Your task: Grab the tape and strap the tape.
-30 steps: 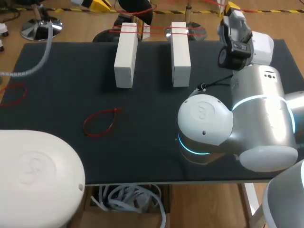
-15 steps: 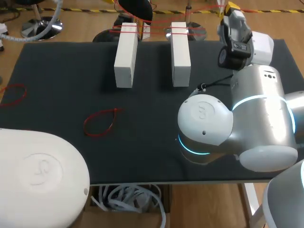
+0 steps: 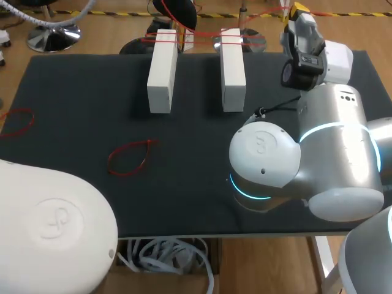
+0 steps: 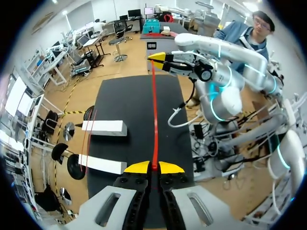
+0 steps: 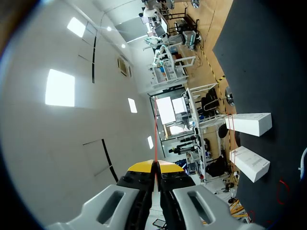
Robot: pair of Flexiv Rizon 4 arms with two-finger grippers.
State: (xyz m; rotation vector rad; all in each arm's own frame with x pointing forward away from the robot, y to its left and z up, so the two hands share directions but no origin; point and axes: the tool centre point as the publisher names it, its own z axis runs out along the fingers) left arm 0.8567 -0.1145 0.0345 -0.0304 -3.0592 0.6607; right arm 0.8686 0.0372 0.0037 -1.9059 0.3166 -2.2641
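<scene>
Left wrist view: the left claw (image 4: 153,167) is clamped on the red tape (image 4: 154,120). The tape runs slack, straight ahead along the worktop (image 4: 124,105), to the right claw (image 4: 156,56). Right wrist view: that claw pinches the tape too. Head view: two white blocks (image 3: 160,70) lie near the far edge.

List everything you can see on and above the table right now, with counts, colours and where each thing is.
Table mat: one, black, covering the tabletop.
Blocks: two, white, lying parallel and apart at the mat's far side.
Strapped bands: count unclear, red, across the blocks' far ends.
Loose bands: two, red, one lying left of the mat's middle, one at its left edge.
Hanging band: one, red, slack between both grippers above the mat.
Left gripper: one, yellow-tipped, shut on the hanging band.
Right gripper: one, yellow-tipped, shut on the band's other end.
</scene>
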